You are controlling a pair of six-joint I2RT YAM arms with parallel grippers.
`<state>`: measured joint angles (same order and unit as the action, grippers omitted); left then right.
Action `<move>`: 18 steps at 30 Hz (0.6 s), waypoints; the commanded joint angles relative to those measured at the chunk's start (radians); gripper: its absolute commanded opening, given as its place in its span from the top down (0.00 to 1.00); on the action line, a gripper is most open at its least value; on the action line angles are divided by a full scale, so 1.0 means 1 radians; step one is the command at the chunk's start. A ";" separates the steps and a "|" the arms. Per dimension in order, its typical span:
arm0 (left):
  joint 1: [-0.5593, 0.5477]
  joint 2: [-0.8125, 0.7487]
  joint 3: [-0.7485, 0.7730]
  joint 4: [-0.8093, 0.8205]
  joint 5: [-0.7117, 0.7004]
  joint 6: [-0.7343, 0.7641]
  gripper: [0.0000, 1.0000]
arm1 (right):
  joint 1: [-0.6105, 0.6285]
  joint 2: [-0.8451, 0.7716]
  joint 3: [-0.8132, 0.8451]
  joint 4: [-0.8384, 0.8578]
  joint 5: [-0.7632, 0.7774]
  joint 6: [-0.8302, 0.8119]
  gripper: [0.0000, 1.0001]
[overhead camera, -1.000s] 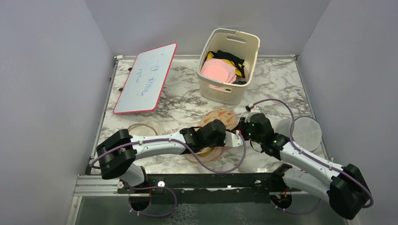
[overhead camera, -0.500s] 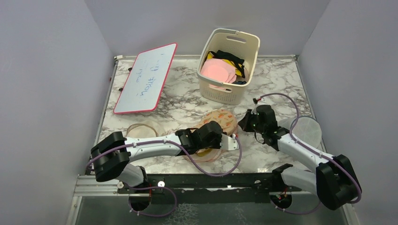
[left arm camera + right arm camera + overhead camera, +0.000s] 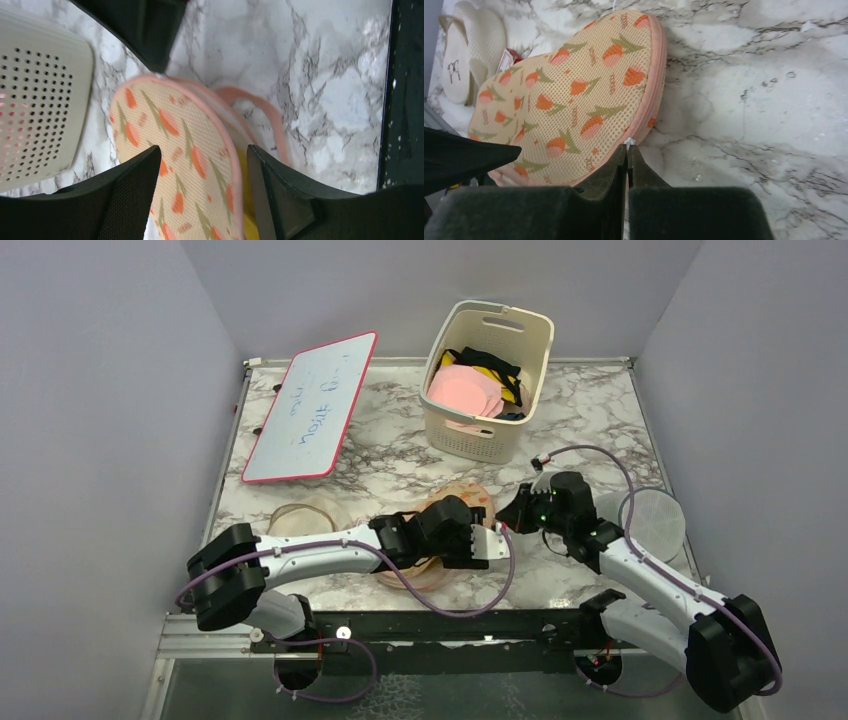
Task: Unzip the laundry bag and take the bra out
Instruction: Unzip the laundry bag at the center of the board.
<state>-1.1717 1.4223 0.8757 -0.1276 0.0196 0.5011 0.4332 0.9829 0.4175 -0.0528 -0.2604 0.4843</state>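
**Right gripper clamped at the bag's zip edge, left spread over it**

Right gripper (image 3: 628, 150) is pressed closed on a small white tab, probably the zip pull (image 3: 628, 142). The tab sits at the pink edging of the bag (image 3: 569, 100), which is held up off the table at the tips. Left gripper (image 3: 202, 150) is spread wide, with one finger showing to each side of the bag's lobe. Bra (image 3: 248, 220) shows as a yellow strip under the bag's open edge, beside one left finger. Basket (image 3: 487, 430) stands beyond both grippers.
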 commanded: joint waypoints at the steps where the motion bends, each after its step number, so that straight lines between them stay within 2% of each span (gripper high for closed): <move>1: 0.004 -0.024 0.010 0.138 0.007 -0.104 0.43 | 0.062 0.005 0.011 0.000 -0.052 0.046 0.99; 8: 0.003 0.066 0.027 0.149 -0.022 -0.115 0.42 | 0.122 0.003 0.018 -0.003 -0.030 0.084 0.99; 12: 0.003 0.124 0.079 0.095 -0.077 -0.106 0.55 | 0.129 -0.028 0.016 -0.027 -0.008 0.084 0.99; 15: 0.004 0.148 0.083 0.096 -0.083 -0.103 0.60 | 0.130 -0.043 0.023 -0.054 -0.008 0.074 0.99; 18: 0.004 0.155 0.086 0.093 -0.093 -0.096 0.71 | 0.129 -0.055 0.019 -0.061 -0.009 0.071 0.99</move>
<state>-1.1709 1.5658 0.9287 -0.0319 -0.0349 0.4026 0.5571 0.9554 0.4179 -0.0868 -0.2764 0.5529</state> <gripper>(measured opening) 0.369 0.008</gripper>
